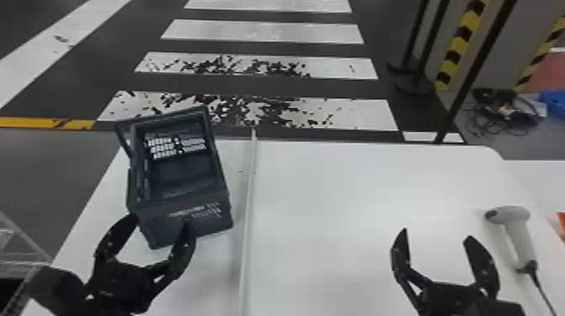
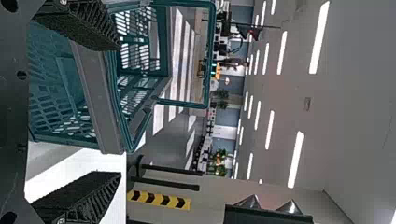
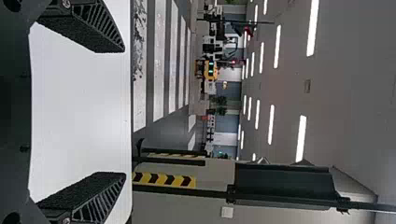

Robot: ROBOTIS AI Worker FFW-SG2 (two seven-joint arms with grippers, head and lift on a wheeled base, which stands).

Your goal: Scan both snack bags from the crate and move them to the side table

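White tabletop (image 1: 336, 197) bears the crate (image 1: 199, 216) and scanner (image 1: 518, 235).

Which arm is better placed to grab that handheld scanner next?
Right, I'd judge: the right gripper stands open beside the scanner, while the left gripper is over by the crate.

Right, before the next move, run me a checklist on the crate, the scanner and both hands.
1. Crate upright on the table: ok, opening faces up.
2. Left hand open: ok, fingers apart at the crate's near side.
3. Left hand free of contact with the crate: cannot tell.
4. Right hand open and free to grasp: ok, nothing between its fingers.
5. Scanner in the right hand: not ok, it lies on the table to that hand's right.
6. Orange item at the head view's right edge is a snack bag: cannot tell.
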